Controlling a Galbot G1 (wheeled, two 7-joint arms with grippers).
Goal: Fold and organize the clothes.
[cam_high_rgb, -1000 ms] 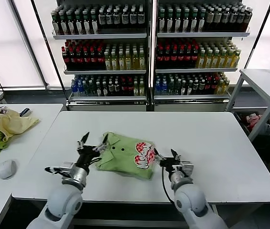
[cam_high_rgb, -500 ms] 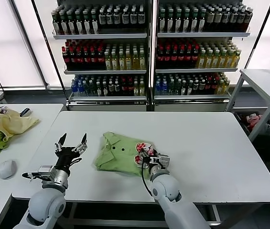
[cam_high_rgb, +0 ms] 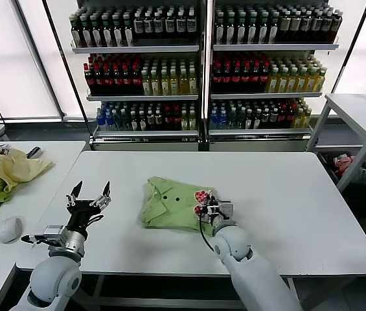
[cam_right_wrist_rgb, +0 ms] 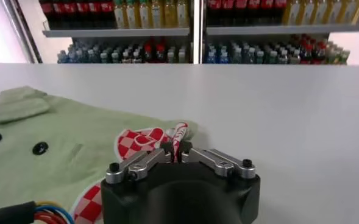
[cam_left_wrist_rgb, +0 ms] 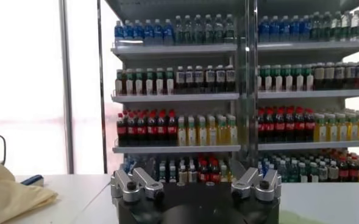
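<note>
Counter (cam_high_rgb: 286, 188) is white; T-shirt (cam_high_rgb: 173, 206) sits mid-frame, lime-green, partly folded, collar and buttons up, red-and-white print at its right edge. My right gripper (cam_high_rgb: 203, 205) has its fingers pinched on that printed edge; I'm sliding the shirt to the right across the table. Left gripper (cam_high_rgb: 88, 195), fingers wide, hovers lower left, well apart.
</note>
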